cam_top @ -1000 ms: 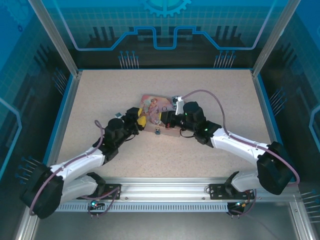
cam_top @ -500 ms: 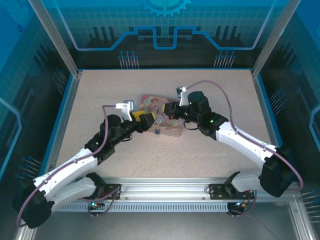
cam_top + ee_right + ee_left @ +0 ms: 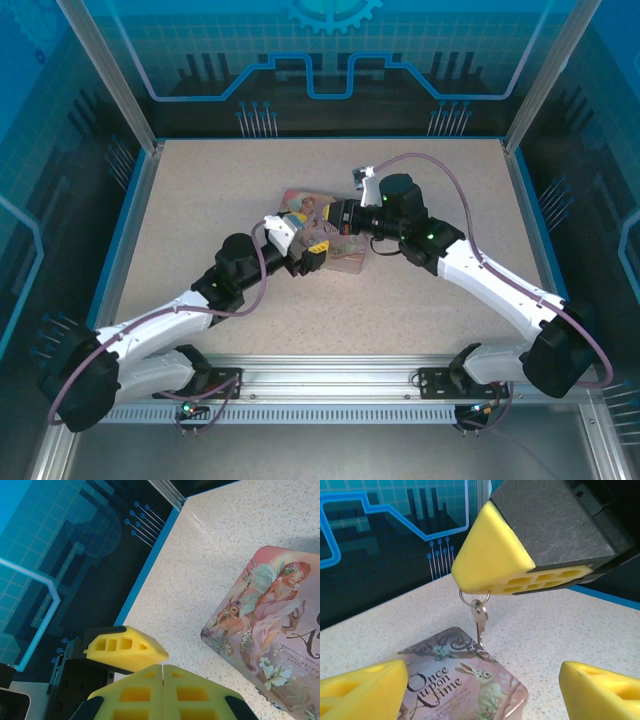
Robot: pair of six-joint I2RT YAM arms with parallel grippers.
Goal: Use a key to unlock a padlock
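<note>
The speckled counter (image 3: 200, 200) carried everything. Seen from overhead, the left arm (image 3: 170, 322) reached in from 7 o'clock and the right arm (image 3: 490, 285) from 4 o'clock. They met over a pink picture tin (image 3: 345, 263) that lay flat near the counter's middle. The left gripper (image 3: 482, 675) hung over the tin's 7 o'clock side with its jaws spread wide, one yellow pad (image 3: 360, 690) low at 8 o'clock in its wrist view and the other at 4 o'clock. The right gripper (image 3: 162, 672) sat toward the tin's 2 o'clock side with its jaws pressed together, pinching the key (image 3: 479, 617) by its ring (image 3: 474, 599). In the left wrist view, the ring poked out below the right gripper's yellow pad at 12 o'clock. The small silvery key dangled straight down from the ring, between the two grippers. Its tip was over a corner of the tin's lid, and whether it touched the lid could not be told.
</note>
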